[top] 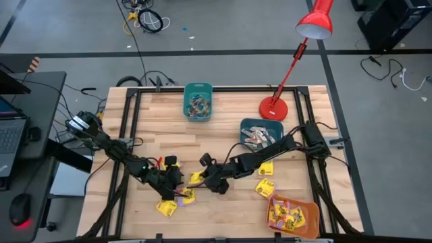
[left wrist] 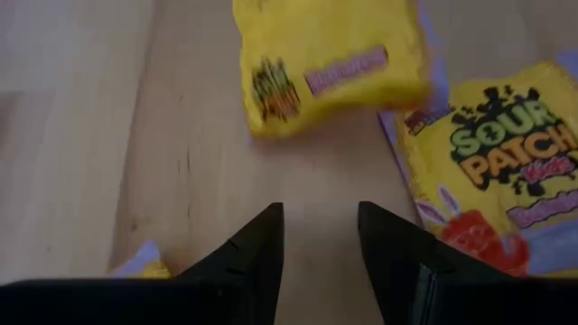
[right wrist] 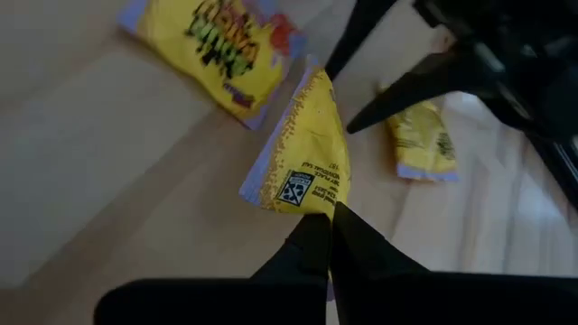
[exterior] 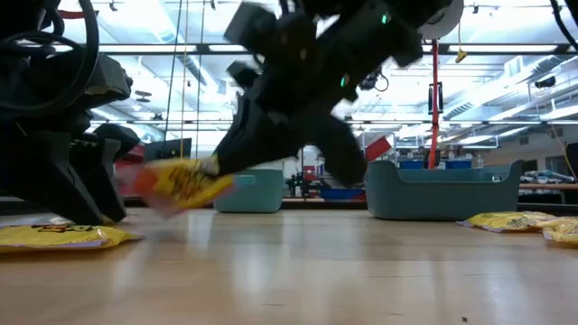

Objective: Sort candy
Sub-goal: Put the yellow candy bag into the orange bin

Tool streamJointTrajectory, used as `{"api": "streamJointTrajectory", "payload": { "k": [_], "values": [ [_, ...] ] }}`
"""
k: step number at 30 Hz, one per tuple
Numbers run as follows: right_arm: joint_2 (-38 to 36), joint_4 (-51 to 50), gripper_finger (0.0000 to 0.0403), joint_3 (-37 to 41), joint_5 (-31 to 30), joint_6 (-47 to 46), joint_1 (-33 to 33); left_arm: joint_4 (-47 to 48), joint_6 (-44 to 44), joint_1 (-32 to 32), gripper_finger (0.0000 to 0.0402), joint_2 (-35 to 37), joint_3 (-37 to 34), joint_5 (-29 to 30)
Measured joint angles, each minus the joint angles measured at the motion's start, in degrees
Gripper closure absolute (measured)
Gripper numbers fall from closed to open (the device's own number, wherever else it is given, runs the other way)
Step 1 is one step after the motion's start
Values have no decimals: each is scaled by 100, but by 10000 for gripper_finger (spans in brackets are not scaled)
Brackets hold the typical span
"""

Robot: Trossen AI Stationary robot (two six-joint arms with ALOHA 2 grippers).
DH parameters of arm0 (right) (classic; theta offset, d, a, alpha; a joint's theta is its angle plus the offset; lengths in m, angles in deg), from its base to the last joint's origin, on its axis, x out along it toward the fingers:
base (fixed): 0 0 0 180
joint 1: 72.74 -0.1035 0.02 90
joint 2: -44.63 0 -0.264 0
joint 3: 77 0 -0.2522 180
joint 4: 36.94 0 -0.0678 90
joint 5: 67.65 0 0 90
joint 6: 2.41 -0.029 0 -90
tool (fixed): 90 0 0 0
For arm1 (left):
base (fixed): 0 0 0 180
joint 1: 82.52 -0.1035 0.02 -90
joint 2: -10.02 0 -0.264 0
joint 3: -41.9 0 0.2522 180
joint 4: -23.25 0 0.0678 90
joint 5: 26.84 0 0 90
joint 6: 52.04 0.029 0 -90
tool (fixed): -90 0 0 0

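The candy here is mostly square yellow packets. My right gripper (right wrist: 327, 236) is shut on one yellow packet (right wrist: 302, 153), which hangs off the wood in the low view (exterior: 185, 185). My left gripper (left wrist: 321, 244) stands open just left of it (top: 175, 179), low over bare wood and touching nothing. Ahead of its fingers are a blurred packet (left wrist: 330, 63) and a flat one (left wrist: 492, 162). More packets lie flat on the table (top: 167, 207) (top: 187, 196) (top: 264, 187) (top: 266, 167). My right gripper pinches the packet at one lower corner of its sealed edge (right wrist: 316, 206), between its two fingertips. The fingers come slanting down from the table's right side. The packet stands out ahead of the fingertips, tilted and clear of the table (exterior: 194, 188).
A teal bin (top: 198, 101) with small coloured sweets stands at the far middle, and a second teal bin (top: 260, 133) with pale sticks at the right. An orange bin (top: 292, 216) with yellow packets sits near the front right corner. A red lamp's base (top: 273, 106) is beside the bins.
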Motion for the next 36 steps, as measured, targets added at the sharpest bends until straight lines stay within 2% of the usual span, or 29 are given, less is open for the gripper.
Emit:
{"api": "streamJointTrajectory", "payload": {
  "k": [7,14,21,27,32,36],
  "values": [
    [-842,-996,403,0,29,-945,65,14,184,0,254,344,1,233],
    [-1815,-2244,403,0,604,-2670,244,-23,621,0,254,734,1,642],
    [-2653,-3113,403,0,677,-3439,243,-195,1154,0,254,1044,5,1192],
    [-3239,-4219,403,0,759,-4564,225,-292,1574,0,254,1306,12,1488],
    [-3532,-5038,403,0,1326,-5665,74,-410,1985,0,254,1497,14,1701],
    [-3583,-5739,403,0,2128,-6607,-111,-427,2180,0,254,1614,14,1870]
  ]
}}
